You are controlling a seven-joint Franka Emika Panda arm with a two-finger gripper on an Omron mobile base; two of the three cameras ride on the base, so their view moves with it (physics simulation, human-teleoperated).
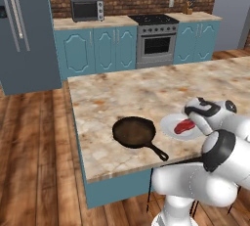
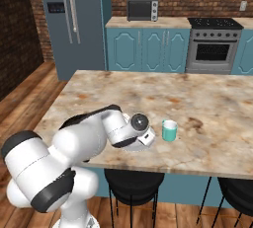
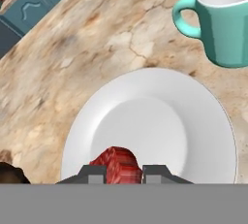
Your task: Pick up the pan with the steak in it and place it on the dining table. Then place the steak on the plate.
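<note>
Gripper (image 3: 123, 173) fingers pinch the steak (image 3: 116, 162) above the plate (image 3: 160, 116); the pan (image 1: 134, 132) sits beside the plate.

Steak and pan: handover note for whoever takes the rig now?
Pincer: shut on the steak, over the plate.
Pan: empty, on the dining table beside the plate, handle toward the near edge.
Mug: just beyond the plate.
Done: pan placed on the table, steak lifted out and carried to the plate.
Left: open the pincer to drop the steak on the plate, then pull clear.
</note>
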